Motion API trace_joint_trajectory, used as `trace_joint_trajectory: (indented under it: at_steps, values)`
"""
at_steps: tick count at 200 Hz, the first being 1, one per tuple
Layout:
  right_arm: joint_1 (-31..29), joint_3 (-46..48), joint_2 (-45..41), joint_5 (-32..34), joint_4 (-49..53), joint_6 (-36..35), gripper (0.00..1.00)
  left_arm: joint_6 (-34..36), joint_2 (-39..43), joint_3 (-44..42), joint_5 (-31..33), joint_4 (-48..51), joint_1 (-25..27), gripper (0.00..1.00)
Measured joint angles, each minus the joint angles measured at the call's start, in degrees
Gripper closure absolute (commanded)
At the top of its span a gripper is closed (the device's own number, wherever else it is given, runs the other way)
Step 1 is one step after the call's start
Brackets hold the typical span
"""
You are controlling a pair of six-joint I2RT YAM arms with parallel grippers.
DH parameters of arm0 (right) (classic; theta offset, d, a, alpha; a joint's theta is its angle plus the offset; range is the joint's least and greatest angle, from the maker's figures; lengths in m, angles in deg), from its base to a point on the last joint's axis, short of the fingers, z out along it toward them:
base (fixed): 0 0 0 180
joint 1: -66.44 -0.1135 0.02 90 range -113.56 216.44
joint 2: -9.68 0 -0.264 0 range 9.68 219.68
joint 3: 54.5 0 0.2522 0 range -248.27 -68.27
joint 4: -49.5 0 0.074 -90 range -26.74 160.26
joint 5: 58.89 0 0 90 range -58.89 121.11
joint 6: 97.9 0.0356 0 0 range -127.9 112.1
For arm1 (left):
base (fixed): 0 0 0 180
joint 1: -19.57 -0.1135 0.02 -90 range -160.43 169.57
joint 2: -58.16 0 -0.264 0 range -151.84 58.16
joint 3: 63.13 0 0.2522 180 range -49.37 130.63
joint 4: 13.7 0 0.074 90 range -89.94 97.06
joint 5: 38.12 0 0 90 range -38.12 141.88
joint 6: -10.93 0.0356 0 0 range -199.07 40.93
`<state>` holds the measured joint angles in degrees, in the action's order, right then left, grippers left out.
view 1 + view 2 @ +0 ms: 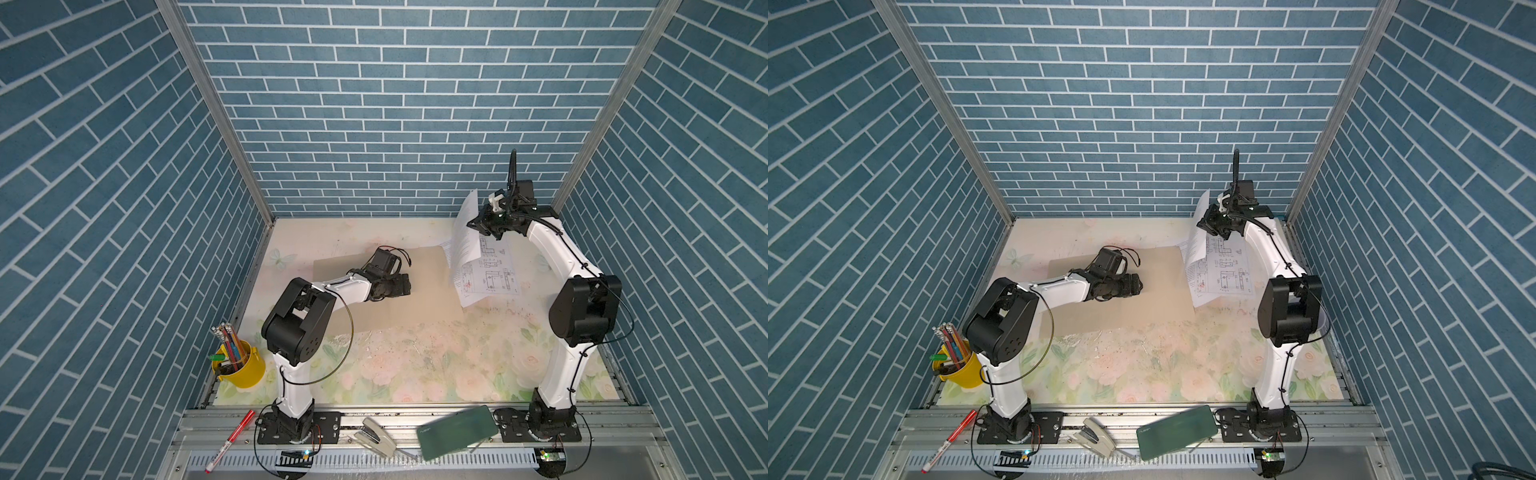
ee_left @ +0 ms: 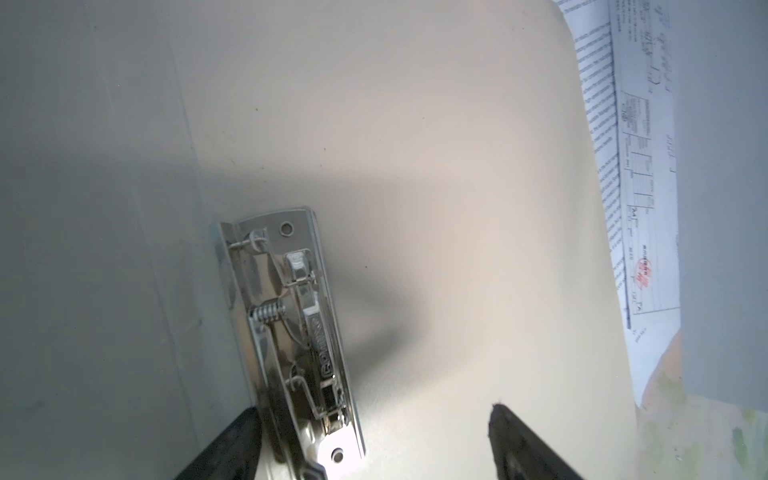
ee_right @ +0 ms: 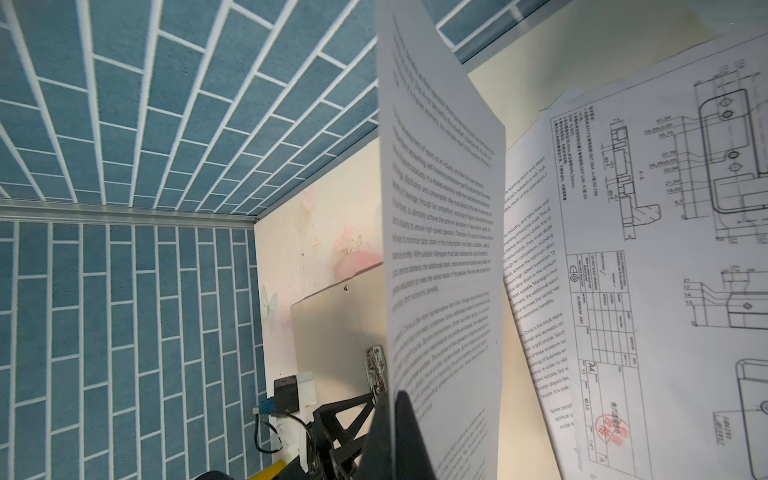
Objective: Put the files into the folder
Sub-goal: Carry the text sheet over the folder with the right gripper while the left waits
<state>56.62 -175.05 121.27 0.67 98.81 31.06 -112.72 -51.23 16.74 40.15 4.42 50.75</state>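
Right wrist view: right tool (image 3: 392,405) clamps one printed sheet (image 3: 440,249) upright, mid-view. Folder (image 1: 432,291) lies open to its left, left tool (image 2: 374,413) spread beside its clip (image 2: 291,324).

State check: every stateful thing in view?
folder: open, lying flat.
clip: on folder, lever position unclear.
left gripper: jaws open, at clip.
right gripper: jaws shut on text sheet.
text sheet: raised, nearly upright.
drawing sheet: lying flat, unfiled.
green case: closed.
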Motion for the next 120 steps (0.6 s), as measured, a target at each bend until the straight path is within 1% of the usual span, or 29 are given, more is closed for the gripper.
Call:
trace_joint_trajectory:
  at_steps: [37, 48, 60, 77, 94, 120]
  values:
    - [-0.28, 1.36, -2.62, 0.74, -0.26, 0.24, 1.0, -0.22, 0.15, -0.17, -2.38, -0.59, 0.9, 0.11]
    - [-0.83, 1.49, -2.86, 0.83, -0.37, 0.26, 1.0, -0.2, 0.81, -0.94, -2.69, -0.76, 0.68, 0.07]
    - [-1.79, 1.46, -2.86, 0.94, -0.63, 0.63, 1.0, -0.07, 2.38, -2.51, -2.75, -0.68, 0.09, 0.05]
    - [-3.74, 1.4, -2.78, 1.14, -0.83, 1.38, 1.0, 0.02, 6.43, -5.9, -2.67, -0.57, -1.51, 0.01]
    - [-5.81, -0.07, -1.73, 1.14, -0.96, 2.23, 1.0, 0.09, 11.72, -9.53, -2.01, -0.39, -3.63, 0.0]
    - [-9.33, -8.26, 4.87, 0.87, -1.42, 3.76, 1.0, 0.31, 19.76, -14.23, 0.15, -0.22, -6.95, 0.0]
